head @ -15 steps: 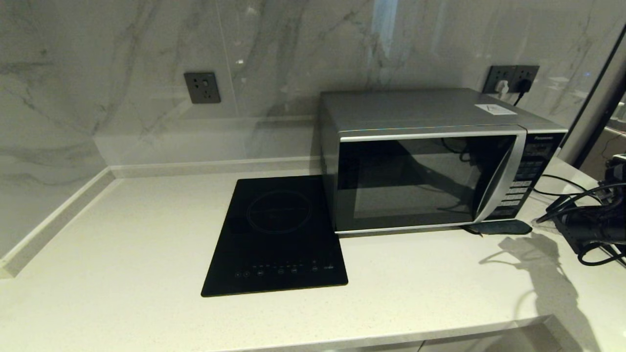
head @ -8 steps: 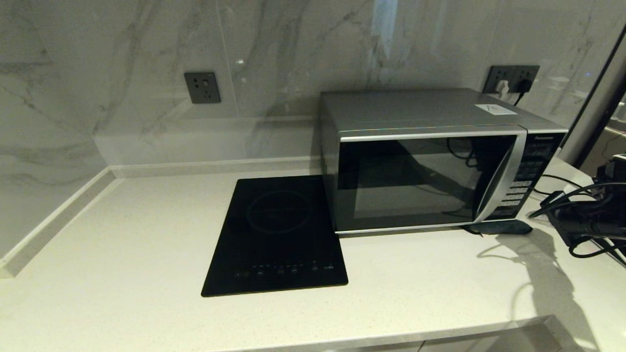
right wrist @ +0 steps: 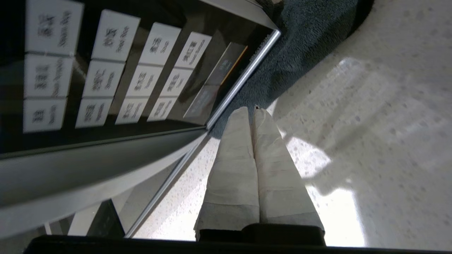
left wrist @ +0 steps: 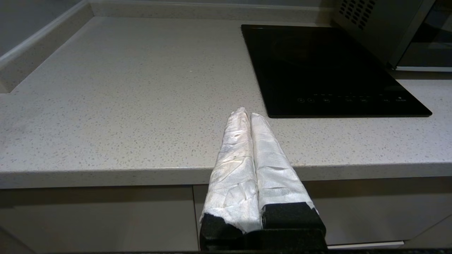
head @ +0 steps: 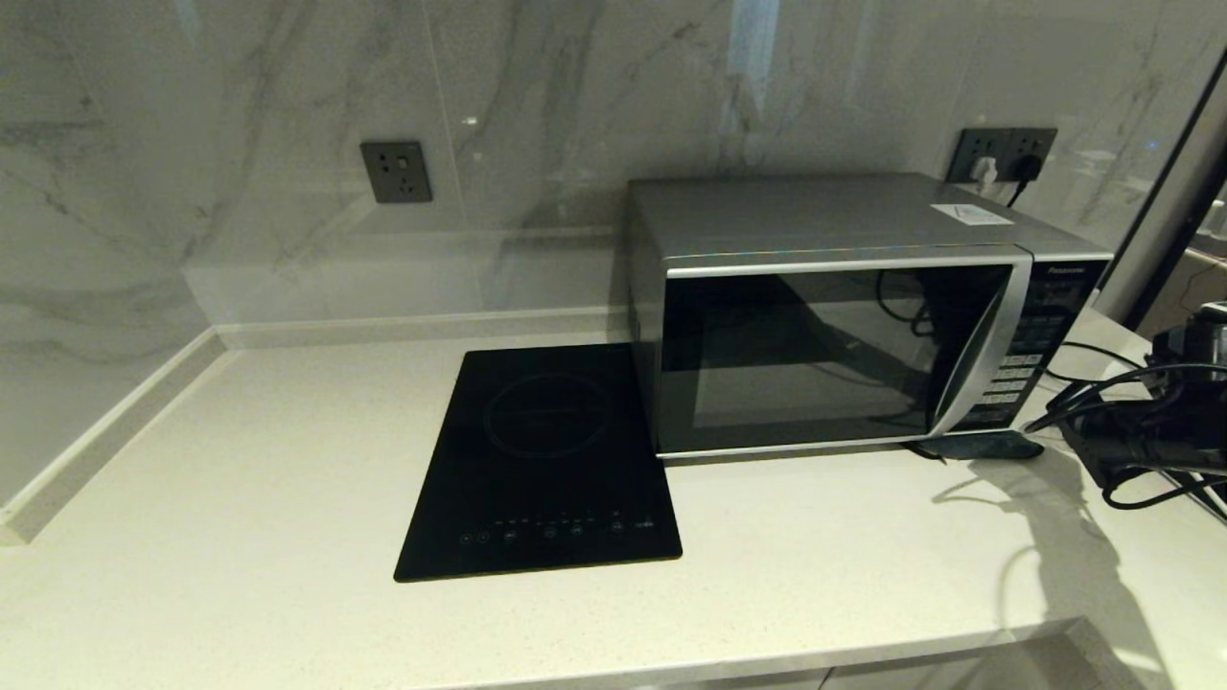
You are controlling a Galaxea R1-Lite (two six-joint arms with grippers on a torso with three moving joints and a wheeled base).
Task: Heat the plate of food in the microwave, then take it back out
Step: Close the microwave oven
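1. Two grippers are closed and hold nothing; the right gripper [right wrist: 251, 110] is near the microwave [head: 844, 316] button panel [right wrist: 106, 70].
2. Microwave stands on the counter [head: 240, 479], door closed, beside the cooktop [head: 542, 460].
3. Left gripper [left wrist: 246, 113] waits at the counter edge.

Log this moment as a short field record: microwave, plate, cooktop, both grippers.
microwave: door closed, standing on the counter
plate of food: not visible in any view
induction cooktop: flat on the counter, directly left of the microwave, bare
dark cloth: under the microwave's front right corner
right gripper: shut, empty, near the button panel, tips over the cloth
left gripper: shut, empty, parked at the counter's front edge
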